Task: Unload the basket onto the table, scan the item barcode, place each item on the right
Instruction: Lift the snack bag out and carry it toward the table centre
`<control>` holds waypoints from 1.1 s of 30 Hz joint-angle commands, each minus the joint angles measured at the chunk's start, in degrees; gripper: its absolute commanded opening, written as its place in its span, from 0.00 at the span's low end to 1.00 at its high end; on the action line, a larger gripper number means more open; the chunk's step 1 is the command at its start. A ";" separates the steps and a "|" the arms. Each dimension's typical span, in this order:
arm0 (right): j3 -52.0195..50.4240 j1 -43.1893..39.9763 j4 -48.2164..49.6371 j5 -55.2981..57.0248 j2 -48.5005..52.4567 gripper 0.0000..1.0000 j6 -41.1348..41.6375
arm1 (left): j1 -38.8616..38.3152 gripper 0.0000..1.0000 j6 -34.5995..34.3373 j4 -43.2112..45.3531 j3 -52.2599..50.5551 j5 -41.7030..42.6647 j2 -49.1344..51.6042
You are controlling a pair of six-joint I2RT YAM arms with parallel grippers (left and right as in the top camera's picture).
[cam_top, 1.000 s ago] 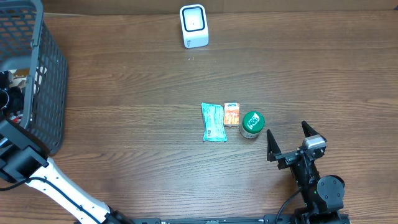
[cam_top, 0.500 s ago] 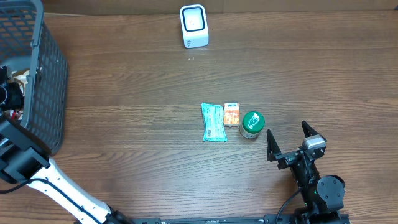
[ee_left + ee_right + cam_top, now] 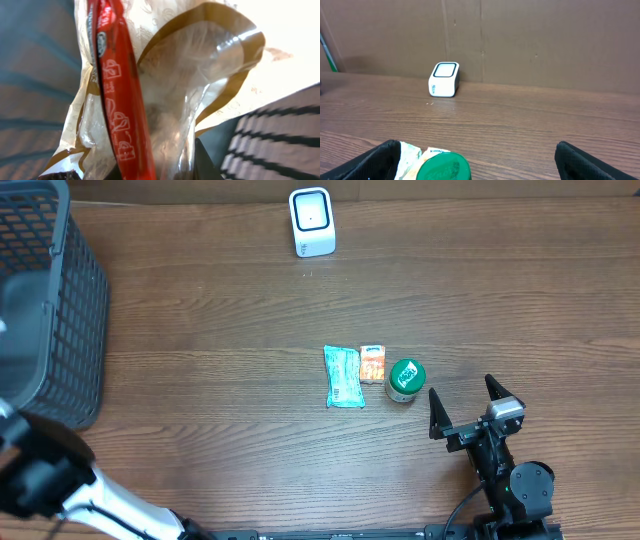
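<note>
Presently held item: a crinkled clear-and-gold snack packet (image 3: 165, 90) with a red printed stripe down its front; it fills the left wrist view, close to the lens. No barcode can be made out on the side that shows.
Left jaws: pressed together, pinching the lower end of the packet; only dark parts of them show at the bottom edge of the left wrist view.
Packet location: at the far left, by the basket (image 3: 70, 310), whose dark mesh appears beside the packet in the left wrist view. Whether the packet is inside or above the basket cannot be told.
Left arm (image 3: 45, 475): blurred, at the lower left corner of the overhead view.
Right jaws: spread wide and empty, held above the near right of the surface (image 3: 200, 360), pointing toward the far edge.
Scanner (image 3: 311, 221): a small white unit, upright at the far edge of the surface, well apart from both arms.
Centre row, left to right: teal pouch (image 3: 343, 377), small orange box (image 3: 372, 363), green-lidded jar (image 3: 405, 380), each just beside the next; the jar lies nearest the right jaws.
</note>
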 commanded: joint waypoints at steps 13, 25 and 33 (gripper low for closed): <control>-0.59 -0.33 0.28 -0.37 -0.46 1.00 -0.28 | -14.53 0.04 -9.94 -14.40 0.63 19.43 -19.32; -0.59 -0.33 0.28 -0.37 -0.46 1.00 -0.28 | -41.16 0.06 -12.90 -16.02 -23.45 0.98 -18.51; -0.59 -0.33 0.28 -0.37 -0.46 1.00 -0.28 | -49.64 0.05 -21.00 1.99 -47.84 -2.03 -18.51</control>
